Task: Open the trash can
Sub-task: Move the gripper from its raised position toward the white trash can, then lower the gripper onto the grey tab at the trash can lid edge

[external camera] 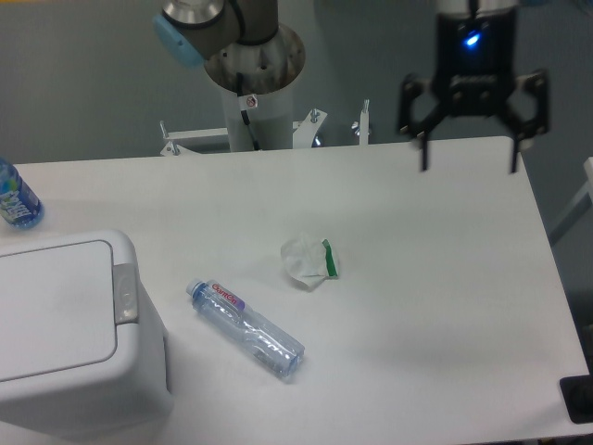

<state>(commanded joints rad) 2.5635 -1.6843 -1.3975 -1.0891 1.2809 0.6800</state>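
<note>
Overhead view of a white surface with rounded corners. The trash can, a large white rectangular bin, stands at the near left corner, partly cut off by the left and bottom edges of the frame. Its flat lid panel lies closed and level, and a small grey push-button strip sits on the rim along the bin's right side.

The gripper hangs in the air above the far right part of the surface, well apart from the trash can. Its two dark fingers point downward and stand wide apart, with nothing between them. A blue light glows on the gripper body above them. The arm's base column rises beyond the far edge of the surface, with a light blue joint cap at the top left.

A clear plastic water bottle lies on its side just right of the bin, cap end toward the far left. A crumpled white wrapper with a green stripe rests near the middle of the surface. A blue-tinted bottle is partly visible at the far left edge.
</note>
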